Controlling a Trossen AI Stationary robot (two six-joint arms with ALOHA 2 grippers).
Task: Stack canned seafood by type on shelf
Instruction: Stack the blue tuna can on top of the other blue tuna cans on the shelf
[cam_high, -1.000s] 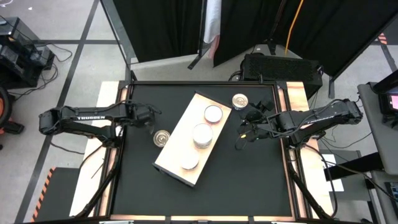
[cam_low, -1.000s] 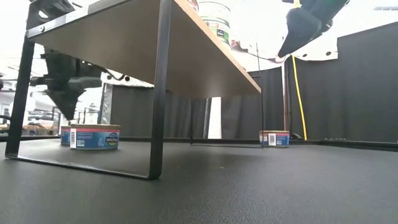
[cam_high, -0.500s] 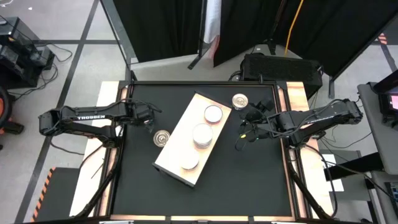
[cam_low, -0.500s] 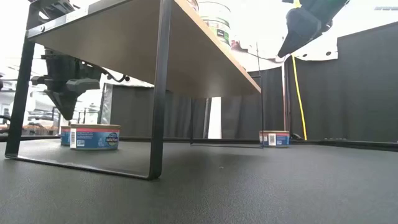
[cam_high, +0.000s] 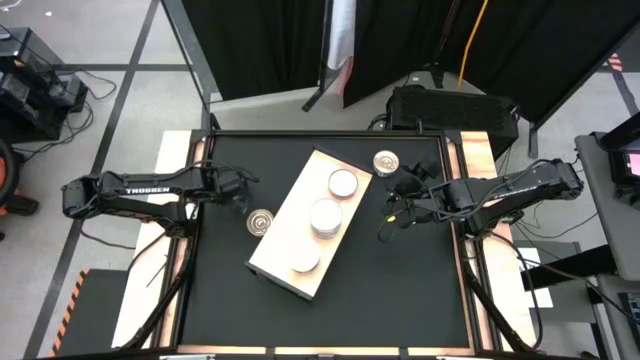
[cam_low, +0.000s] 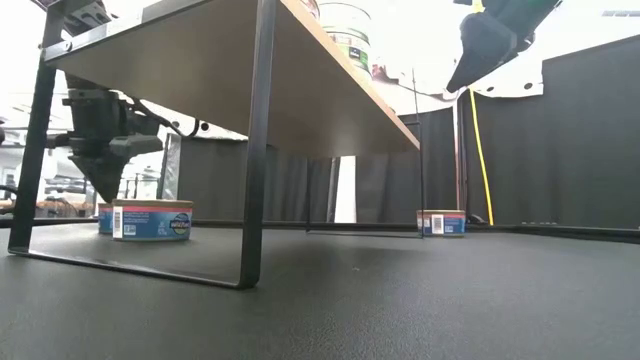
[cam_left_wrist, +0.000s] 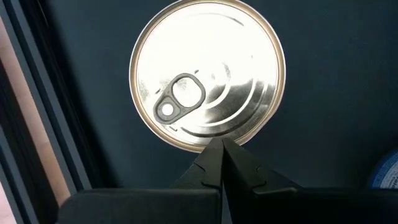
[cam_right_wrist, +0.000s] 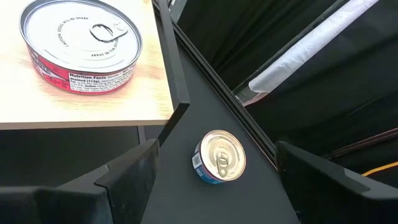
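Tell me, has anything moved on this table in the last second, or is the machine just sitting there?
Only slightly. The left gripper, fingers shut and holding nothing, has shifted a little above the tin beside the shelf; it touched and took nothing. The right gripper hangs open past the shelf's other side, unmoved. The tins on the shelf and the tin near the table's far edge lie as before.

Left arm's dark two-finger gripper (cam_low: 103, 170), fingers pressed together, shifted slightly vs a second ago. High view: gripper (cam_high: 240, 192) edged toward table's left edge, off small round silver-lidded tin (cam_high: 261, 221) on black tabletop. Low view: gripper head moved left, tip now above far blue-labelled tin (cam_low: 106, 217), not touching.
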